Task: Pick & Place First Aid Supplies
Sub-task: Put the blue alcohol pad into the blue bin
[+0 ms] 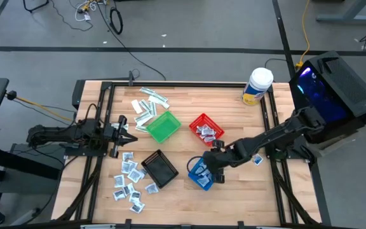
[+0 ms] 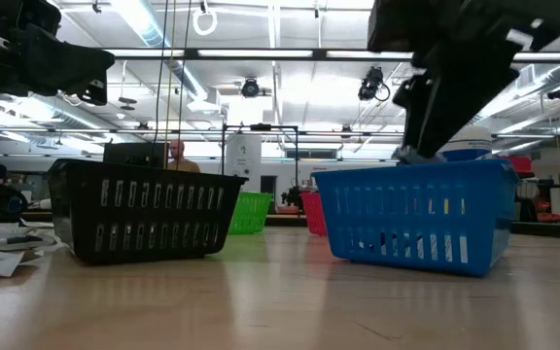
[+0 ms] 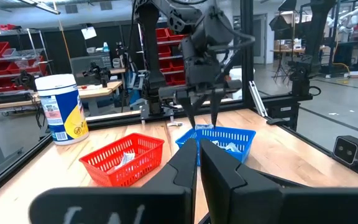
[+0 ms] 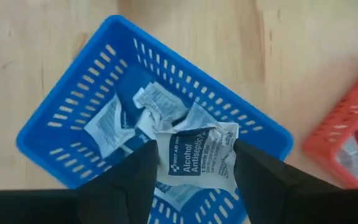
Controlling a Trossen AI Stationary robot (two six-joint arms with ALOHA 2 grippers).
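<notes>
1. High view: you are looking down on the right gripper [image 1: 207,169] hanging over the blue basket [image 1: 200,173] at lower centre, while the left gripper [image 1: 123,129] is waiting at centre left beside the green basket [image 1: 162,126], well apart from the drop.
2. Low view: you are seeing the right gripper coming in from the upper right, poised just above the blue basket's rim [image 2: 411,173]; the packet itself is hidden here.
3. Left wrist view: you are sighting past the left gripper's pinched-together, empty fingers [image 3: 185,167] toward the blue basket at centre frame, the right gripper [image 3: 204,115] hanging directly above it.
4. Right wrist view: you are watching the right gripper [image 4: 194,165] grasping an alcohol sachet [image 4: 194,158] between its fingers, flat face to the camera; the basket lies straight below, other sachets [image 4: 114,127] already inside, so letting go looks like the next move.
</notes>
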